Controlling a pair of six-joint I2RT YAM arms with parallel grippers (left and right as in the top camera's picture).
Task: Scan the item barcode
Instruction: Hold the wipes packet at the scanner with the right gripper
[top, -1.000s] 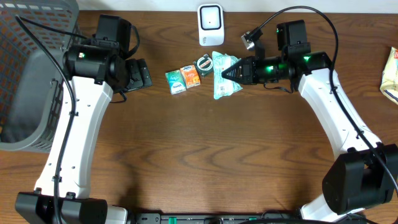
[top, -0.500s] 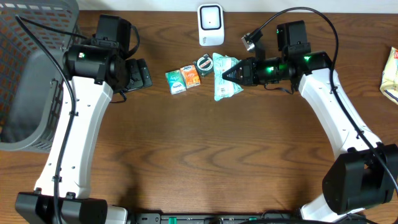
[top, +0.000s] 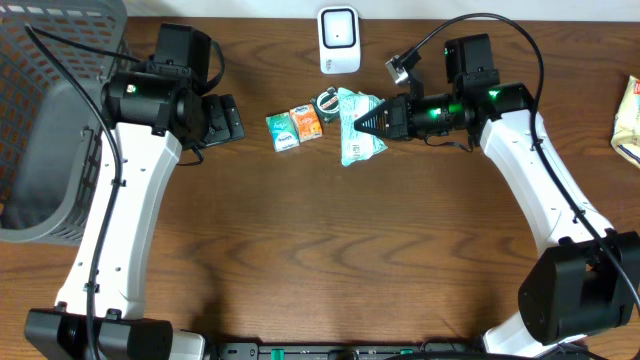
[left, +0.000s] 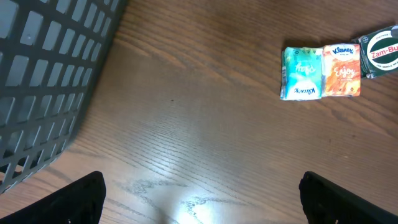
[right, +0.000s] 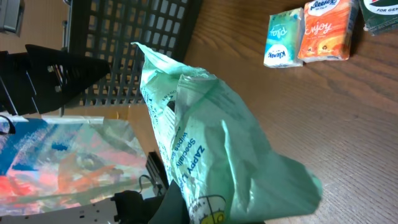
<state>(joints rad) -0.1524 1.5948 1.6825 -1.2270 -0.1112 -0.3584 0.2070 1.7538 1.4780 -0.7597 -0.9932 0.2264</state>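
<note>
The right gripper (top: 360, 121), clenched on the green wipes packet (top: 352, 148), holds it above the wooden table (top: 320, 250). The left gripper (top: 228, 118) hangs spread wide, holding nothing. Beyond lie two tissue packs (top: 283, 131), a square green box, the white scanner (top: 339, 40) and a grey basket (top: 40, 130).

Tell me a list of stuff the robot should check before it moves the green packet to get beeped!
1. Right end effector shut on the green wipes pack: ok.
2. Pack up at the white scanner: not ok, it is apart from it.
3. Barcode turned to the scanner: cannot tell, no barcode shows.
4. Left end effector open, empty and off to the side: ok.
5. Square green box out of the pack's way: cannot tell, it sits close beside the pack.
</note>
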